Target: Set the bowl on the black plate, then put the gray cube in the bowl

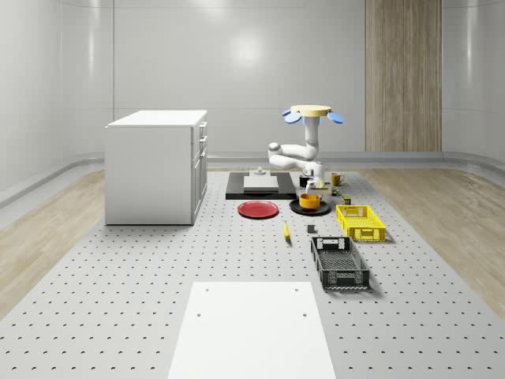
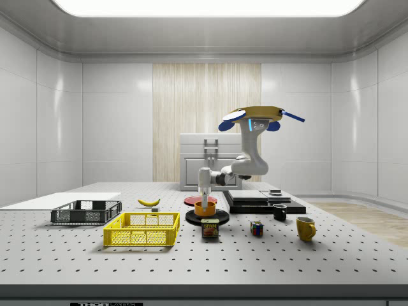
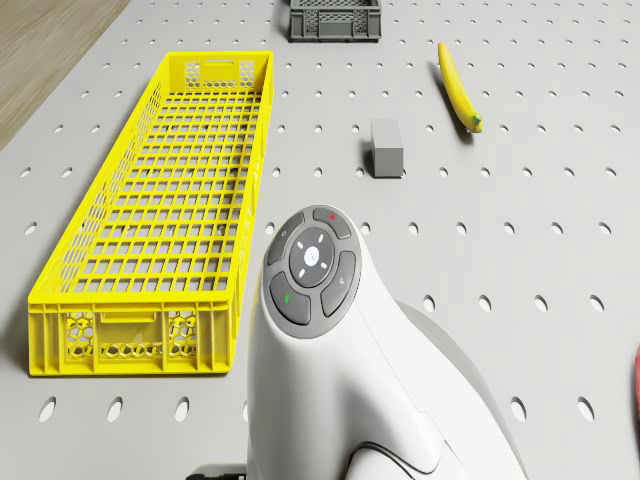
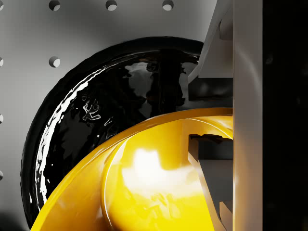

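- The yellow-topped quadrotor drone with blue rotors (image 1: 312, 114) hovers in the air above the far part of the perforated grey table (image 1: 142, 268), near the low black platform (image 1: 237, 192).
- Its white jointed arm (image 2: 245, 167) bends down from the drone's body and ends at the two-finger gripper (image 2: 204, 199), which hangs directly over the glossy orange-yellow bowl (image 2: 205, 209).
- In the wrist view one pale finger (image 4: 211, 187) reaches inside the bowl (image 4: 139, 187) and the other part of the gripper runs down outside the rim, so the fingers are closed narrowly on the bowl's wall.
- The bowl sits over the round shiny black plate (image 4: 106, 110); from the side it appears to rest on the plate (image 2: 191, 218), though I cannot tell for certain whether it touches.
- The small gray cube (image 3: 386, 147) lies on the table well apart from the plate, between the long yellow mesh crate (image 3: 170, 210) and the yellow banana (image 3: 457, 86).
- A flat red plate (image 1: 258, 209) lies just beside the black plate, on the whole-scene view's left.
- A dark grey mesh crate (image 1: 338, 262) stands nearer the whole-scene camera than the yellow one.
- A yellow mug (image 2: 305, 227), a dark cup (image 2: 279, 211), a multicoloured puzzle cube (image 2: 256, 228) and a small tin can (image 2: 210, 228) stand on the table at the near edge in the side view.
- A white drawer cabinet (image 1: 158, 166) stands at the whole-scene view's left.
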Controlling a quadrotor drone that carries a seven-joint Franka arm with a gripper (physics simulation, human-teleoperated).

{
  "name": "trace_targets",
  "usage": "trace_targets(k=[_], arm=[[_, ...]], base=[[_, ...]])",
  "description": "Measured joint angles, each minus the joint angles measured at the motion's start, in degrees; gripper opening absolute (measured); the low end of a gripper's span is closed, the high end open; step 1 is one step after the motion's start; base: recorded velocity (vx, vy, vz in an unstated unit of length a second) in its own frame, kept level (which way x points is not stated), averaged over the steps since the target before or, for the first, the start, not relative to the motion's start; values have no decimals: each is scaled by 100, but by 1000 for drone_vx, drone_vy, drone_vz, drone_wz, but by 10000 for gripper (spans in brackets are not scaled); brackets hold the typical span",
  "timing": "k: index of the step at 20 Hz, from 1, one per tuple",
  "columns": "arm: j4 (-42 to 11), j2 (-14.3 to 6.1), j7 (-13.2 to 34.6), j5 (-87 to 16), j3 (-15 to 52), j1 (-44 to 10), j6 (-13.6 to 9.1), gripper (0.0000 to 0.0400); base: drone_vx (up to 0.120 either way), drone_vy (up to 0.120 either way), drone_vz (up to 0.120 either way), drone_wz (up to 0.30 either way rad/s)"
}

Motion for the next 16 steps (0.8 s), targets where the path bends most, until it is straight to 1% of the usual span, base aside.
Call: trace_targets(k=[7, 8, 9, 10, 11, 13, 15, 16], arm=[[18, 11, 50, -234, -243, -43, 66, 100], [12, 12, 51, -255, -263, -37, 70, 166], [5, 14, 52, -265, -273, -30, 68, 218], [-7, 16, 52, -253, -259, -20, 58, 258], [-24, 19, 52, -224, -226, -7, 40, 289], [-64, 25, 51, -129, -122, 22, -8, 333], [-102, 30, 50, -22, -7, 49, -57, 359], [-116, 32, 50, 20, 39, 58, -76, 368]], base=[[0, 0, 0, 0], [0, 0, 0, 0], [0, 0, 0, 0], [0, 0, 0, 0], [0, 0, 0, 0], [0, 0, 0, 0], [0, 0, 0, 0], [0, 0, 80, 0]])
